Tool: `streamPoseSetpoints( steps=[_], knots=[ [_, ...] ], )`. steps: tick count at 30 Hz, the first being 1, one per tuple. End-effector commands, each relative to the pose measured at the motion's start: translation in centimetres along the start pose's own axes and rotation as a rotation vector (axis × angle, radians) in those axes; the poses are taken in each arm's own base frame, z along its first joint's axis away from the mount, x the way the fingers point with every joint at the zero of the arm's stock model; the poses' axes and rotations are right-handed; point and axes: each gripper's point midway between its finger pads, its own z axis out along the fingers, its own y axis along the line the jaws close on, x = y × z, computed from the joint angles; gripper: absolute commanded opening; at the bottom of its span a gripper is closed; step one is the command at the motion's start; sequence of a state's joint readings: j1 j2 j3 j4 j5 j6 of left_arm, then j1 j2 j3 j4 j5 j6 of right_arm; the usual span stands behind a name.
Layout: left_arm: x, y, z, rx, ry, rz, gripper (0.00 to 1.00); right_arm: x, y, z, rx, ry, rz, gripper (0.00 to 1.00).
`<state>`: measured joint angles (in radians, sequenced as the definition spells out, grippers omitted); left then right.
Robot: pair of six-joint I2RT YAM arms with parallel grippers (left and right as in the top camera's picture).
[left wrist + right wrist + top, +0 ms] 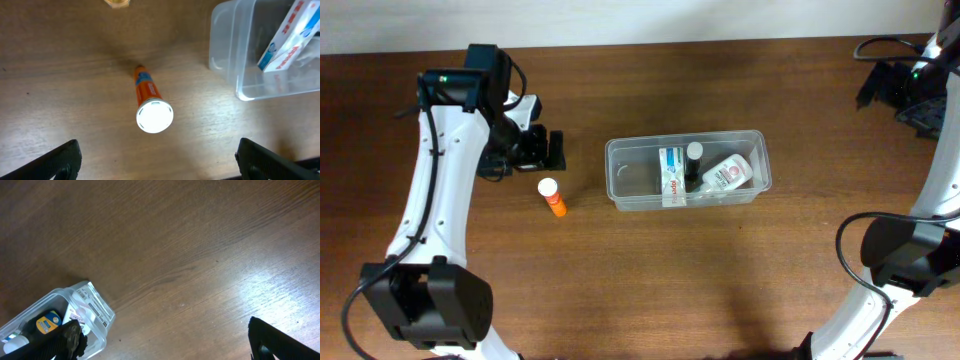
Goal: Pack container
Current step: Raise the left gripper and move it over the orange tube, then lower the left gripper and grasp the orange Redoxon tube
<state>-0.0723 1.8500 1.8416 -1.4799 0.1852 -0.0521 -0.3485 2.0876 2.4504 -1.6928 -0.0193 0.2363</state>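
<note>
The clear plastic container (620, 190) stands mid-table. In it lie a white and blue box (670, 172), a white-capped dark bottle (693, 160) and a white bottle with a red label (728, 173). An orange tube with a white cap (553, 197) lies on the table to the left of the container. My left gripper (545, 150) is open and empty just behind the tube. In the left wrist view the tube (149, 97) lies ahead of the open fingers (160, 162), with the container (225, 60) at the right. My right gripper (885, 88) is open and empty at the far right; the right wrist view shows its fingers (165, 345) and a corner of the container (97, 311).
The brown wooden table (650, 280) carries everything. A small tan object (116, 2) shows at the top edge of the left wrist view. Black cables (880, 45) run at the far right corner. Both arm bases stand at the front edge.
</note>
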Motion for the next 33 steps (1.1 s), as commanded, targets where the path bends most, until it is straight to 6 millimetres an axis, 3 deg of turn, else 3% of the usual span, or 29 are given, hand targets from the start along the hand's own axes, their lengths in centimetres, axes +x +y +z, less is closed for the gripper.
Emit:
streamPoseSetpoints(
  steps=[1, 11, 23, 33],
  knots=[
    [1.1, 0.4, 1.3, -0.036, 0.053, -0.010, 0.99, 0.2, -0.3, -0.8, 0.000, -0.015, 0.013, 0.98],
    [1.3, 0.6, 2.0, -0.045, 0.068, -0.066, 0.99, 0.2, -0.3, -0.8, 0.000, -0.015, 0.013, 0.98],
    [1.3, 1.5, 5.2, -0.085, 0.153, -0.095, 0.99, 0.2, -0.3, -0.8, 0.000, -0.015, 0.013, 0.98],
    [1.9, 0.7, 6.8, -0.094, 0.217, -0.072, 0.99, 0.2, -0.3, -0.8, 0.000, -0.015, 0.013, 0.98]
  ],
)
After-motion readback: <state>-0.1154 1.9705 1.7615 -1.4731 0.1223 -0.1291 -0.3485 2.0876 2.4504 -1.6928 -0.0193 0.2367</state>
